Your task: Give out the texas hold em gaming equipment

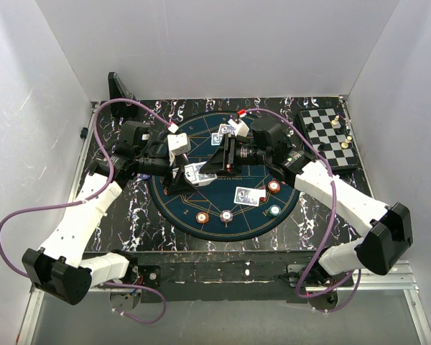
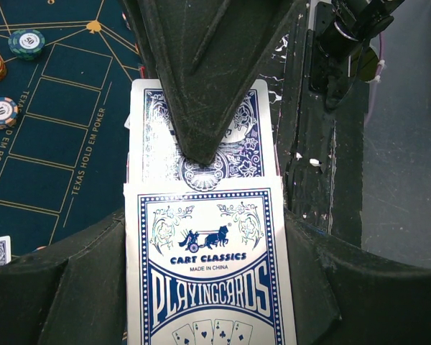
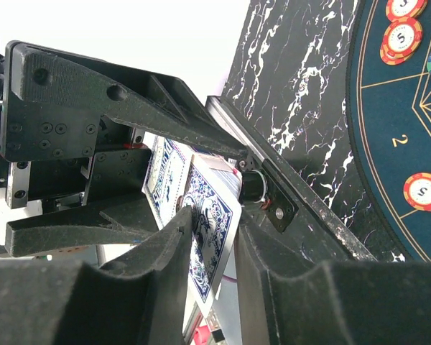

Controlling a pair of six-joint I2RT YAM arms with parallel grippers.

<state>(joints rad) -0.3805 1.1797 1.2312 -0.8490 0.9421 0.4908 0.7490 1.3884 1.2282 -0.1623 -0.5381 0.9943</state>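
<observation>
My left gripper [image 2: 208, 287] is shut on a blue-and-white playing card box [image 2: 210, 277] and holds it above the mat, just left of its middle. A blue-backed card [image 2: 158, 136] sticks out of the box's open end. My right gripper [image 3: 212, 237] has a finger on each side of that card [image 3: 214, 215]. One finger touches its back and a gap shows at the other. From above, both grippers meet over the mat [image 1: 208, 169]. Striped chips [image 1: 202, 217] [image 1: 226, 215] [image 1: 274, 187] [image 1: 274, 210] and face-down cards [image 1: 248, 195] lie on the mat.
The round dark-blue mat [image 1: 255, 219] covers the middle of the black marbled table. A chessboard [image 1: 329, 136] with small pieces sits at the back right. More cards [image 1: 233, 129] lie at the mat's far edge. White walls close in the table.
</observation>
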